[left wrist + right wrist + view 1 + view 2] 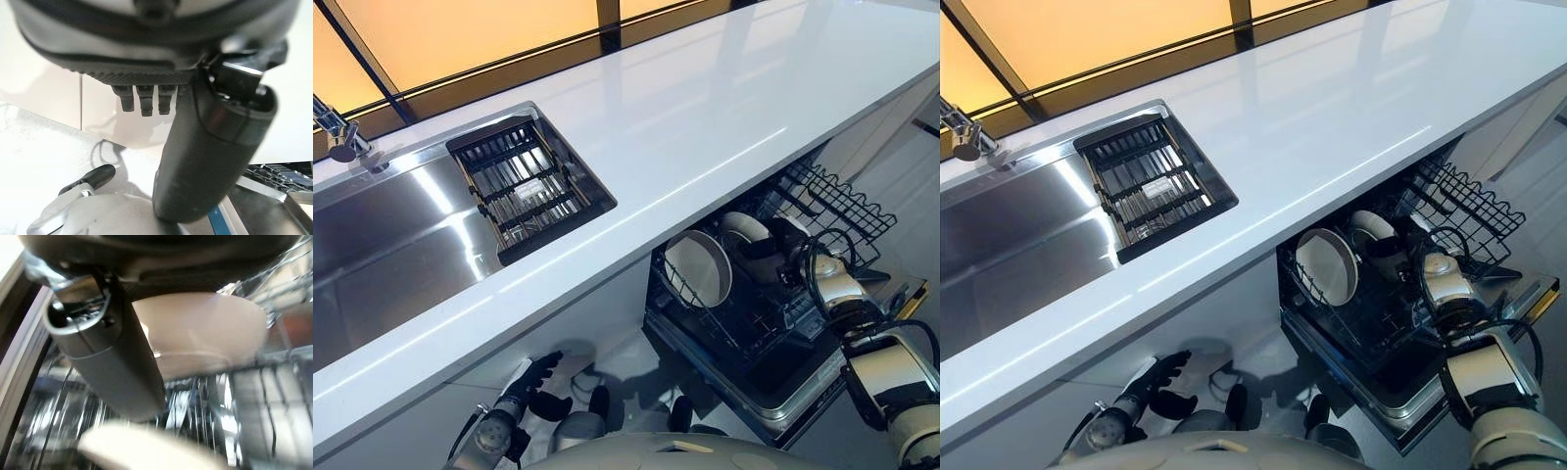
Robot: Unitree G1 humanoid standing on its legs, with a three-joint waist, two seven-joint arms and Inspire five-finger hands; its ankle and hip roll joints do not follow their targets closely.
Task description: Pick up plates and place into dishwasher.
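Right eye view: right hand (1393,257), grip state indiscernible, reaches into dishwasher rack (1474,211) against second plate (1372,231), beside upright plate (1326,265).

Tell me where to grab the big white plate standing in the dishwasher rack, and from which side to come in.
Take the white plate by its top rim, coming straight down from above. It stands on edge between the tines of the dishwasher rack, so the lower rim is caged, while the upper edge sticks up free. The right hand is beside it at the second plate, probably the nearer one to use.
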